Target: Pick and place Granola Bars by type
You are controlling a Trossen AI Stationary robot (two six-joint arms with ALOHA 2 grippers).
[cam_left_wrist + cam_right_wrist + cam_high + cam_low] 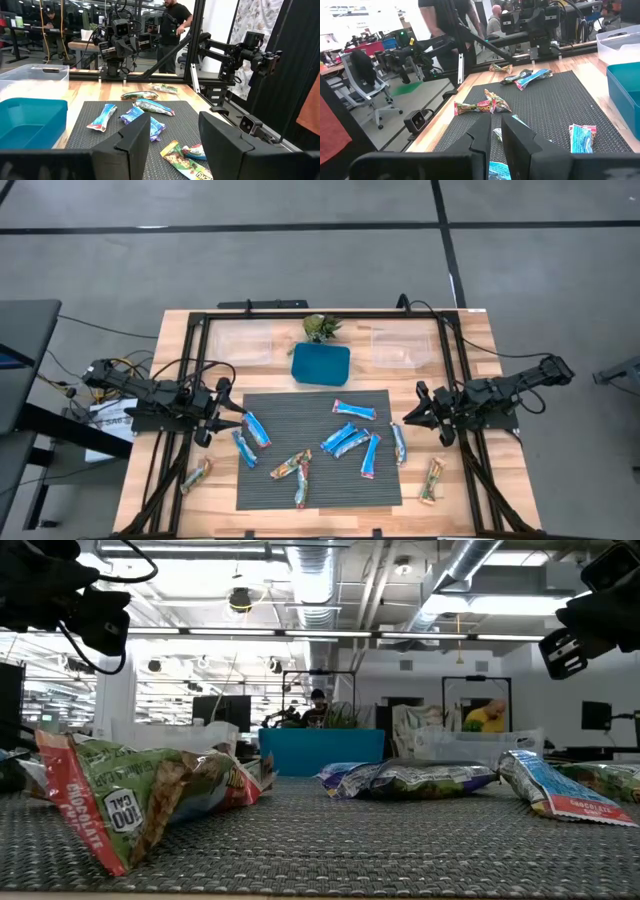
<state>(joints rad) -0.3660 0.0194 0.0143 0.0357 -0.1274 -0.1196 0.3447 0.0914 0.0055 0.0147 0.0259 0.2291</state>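
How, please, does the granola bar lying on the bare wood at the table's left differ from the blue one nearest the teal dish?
The tan-green-orange wrapped bar on the wood lies off the dark ribbed mat, near the left edge; the shiny blue wrapped bar lies on the mat, just below the teal square dish. The first slants steeply; the second lies almost level. Both are slim, wrapped and untouched by any gripper.

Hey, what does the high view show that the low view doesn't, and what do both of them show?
Only the high view: bars lying off the mat on wood. Only the low view: the room behind, with a person. Both: the left gripper, open at the mat's left edge, the right gripper, nearly shut at its right edge, two clear bins at the back, the blue dish, the green plant and granola bars on the mat.
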